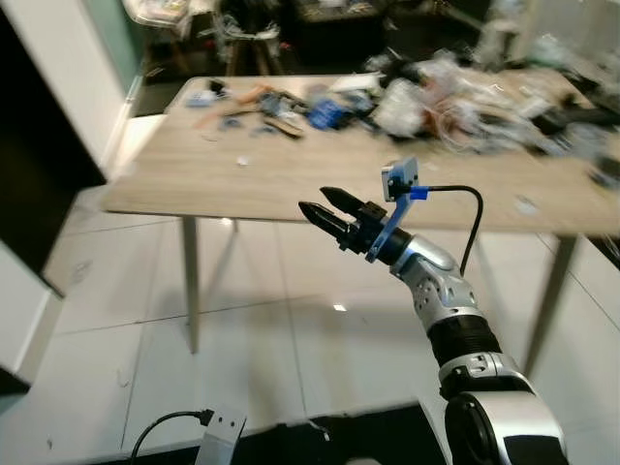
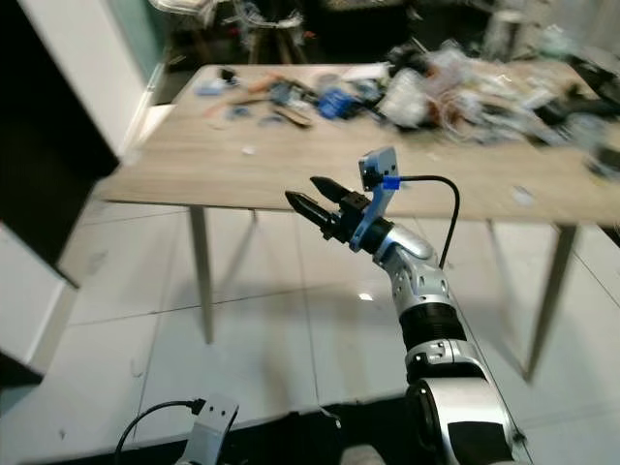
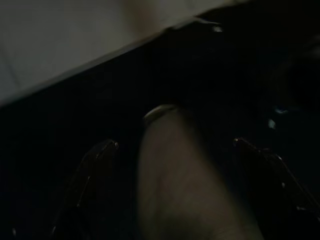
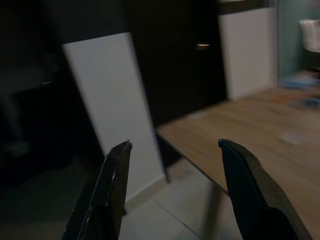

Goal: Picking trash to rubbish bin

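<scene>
A long wooden table point(image 1: 291, 179) stands ahead on thin wooden legs. Its far side holds a blurred heap of wires, bags and scraps point(image 1: 436, 102), with blue bits point(image 1: 325, 114) and a small white scrap point(image 1: 242, 161) nearer the left. My right gripper point(image 1: 312, 199) is raised in front of the table's near edge, pointing left, open with nothing between its fingers point(image 4: 116, 175). The right wrist view shows the table corner point(image 4: 210, 135) beyond it. My left arm point(image 1: 221, 428) hangs low. Its gripper point(image 3: 175, 143) is open in the dark, with a dim rounded shape beyond the fingers.
White tiled floor point(image 1: 271, 320) spreads under and before the table. A table leg point(image 1: 191, 281) stands at the left, another point(image 1: 550, 295) at the right. A white wall panel point(image 1: 68, 77) and a dark opening point(image 1: 29, 174) lie to the left. Furniture stands behind the table.
</scene>
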Robot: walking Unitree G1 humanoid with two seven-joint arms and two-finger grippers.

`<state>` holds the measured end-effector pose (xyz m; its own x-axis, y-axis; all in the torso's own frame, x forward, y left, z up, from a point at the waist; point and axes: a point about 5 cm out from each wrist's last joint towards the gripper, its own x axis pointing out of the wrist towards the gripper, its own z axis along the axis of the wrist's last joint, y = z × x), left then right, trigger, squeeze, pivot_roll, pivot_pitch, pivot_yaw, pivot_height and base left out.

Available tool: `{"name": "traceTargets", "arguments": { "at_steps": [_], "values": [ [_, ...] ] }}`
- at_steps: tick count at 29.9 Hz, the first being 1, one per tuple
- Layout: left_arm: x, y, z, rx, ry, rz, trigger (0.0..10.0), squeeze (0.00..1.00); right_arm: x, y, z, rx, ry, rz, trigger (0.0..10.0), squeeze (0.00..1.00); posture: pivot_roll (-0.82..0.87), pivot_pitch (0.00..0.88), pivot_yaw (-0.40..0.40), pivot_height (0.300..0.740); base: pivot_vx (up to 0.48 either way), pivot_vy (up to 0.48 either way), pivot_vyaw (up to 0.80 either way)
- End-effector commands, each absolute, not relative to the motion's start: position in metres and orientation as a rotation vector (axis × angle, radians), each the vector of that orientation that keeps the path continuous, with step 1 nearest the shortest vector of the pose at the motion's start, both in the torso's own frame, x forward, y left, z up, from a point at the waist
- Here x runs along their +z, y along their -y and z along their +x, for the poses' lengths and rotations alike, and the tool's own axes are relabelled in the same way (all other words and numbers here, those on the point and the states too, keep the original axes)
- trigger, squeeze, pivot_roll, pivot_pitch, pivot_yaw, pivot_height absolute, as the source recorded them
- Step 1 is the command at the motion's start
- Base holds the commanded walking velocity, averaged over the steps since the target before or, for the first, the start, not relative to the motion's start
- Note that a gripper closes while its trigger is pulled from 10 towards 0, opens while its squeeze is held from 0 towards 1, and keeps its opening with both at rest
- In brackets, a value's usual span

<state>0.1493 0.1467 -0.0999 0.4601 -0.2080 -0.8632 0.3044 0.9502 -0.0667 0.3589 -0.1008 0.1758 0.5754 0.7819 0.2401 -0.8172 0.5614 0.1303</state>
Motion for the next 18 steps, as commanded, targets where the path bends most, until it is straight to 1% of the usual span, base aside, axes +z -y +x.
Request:
{"name": "traceTargets", "arguments": {
  "at_steps": [1, 8, 12, 13, 16, 17, 18],
  "values": [
    [-0.102, -0.152, 0.145, -0.306, -1.066, 0.109, 10.0, 0.00, 0.175, 0.092, 0.359, 0.956, 0.148, 0.205, 10.0, 0.00, -0.13, 0.032, 0.061, 0.740, 0.386, 0.000, 0.76],
    [-0.101, -0.151, 0.147, -0.317, -1.061, 0.114, 10.0, 0.00, 0.184, 0.093, 0.361, 0.940, 0.173, 0.163, 10.0, 0.00, -0.14, 0.032, 0.070, 0.740, 0.387, 0.000, 0.76],
    [-0.100, -0.150, 0.148, -0.320, -1.060, 0.116, 10.0, 0.00, 0.186, 0.095, 0.363, 0.888, 0.168, 0.121, 10.0, 0.00, -0.14, 0.033, 0.068, 0.740, 0.383, 0.000, 0.74],
    [-0.100, -0.150, 0.148, -0.321, -1.060, 0.117, 10.0, 0.00, 0.188, 0.097, 0.366, 0.839, 0.166, 0.100, 10.0, 0.00, -0.14, 0.034, 0.068, 0.740, 0.386, 0.000, 0.00],
    [-0.100, -0.150, 0.148, -0.322, -1.060, 0.117, 10.0, 0.00, 0.188, 0.099, 0.369, 0.808, 0.157, 0.079, 10.0, 0.00, -0.14, 0.034, 0.069, 0.740, 0.386, 0.000, 0.00],
    [-0.101, -0.150, 0.147, -0.324, -1.060, 0.117, 10.0, 0.00, 0.189, 0.106, 0.375, 0.724, 0.153, 0.026, 10.0, 0.00, -0.14, 0.036, 0.069, 0.740, 0.382, 0.000, 0.00],
    [-0.101, -0.150, 0.147, -0.324, -1.060, 0.117, 10.0, 0.00, 0.189, 0.106, 0.375, 0.724, 0.153, 0.026, 10.0, 0.00, -0.14, 0.036, 0.069, 0.740, 0.382, 0.000, 0.00]
  ]
}}
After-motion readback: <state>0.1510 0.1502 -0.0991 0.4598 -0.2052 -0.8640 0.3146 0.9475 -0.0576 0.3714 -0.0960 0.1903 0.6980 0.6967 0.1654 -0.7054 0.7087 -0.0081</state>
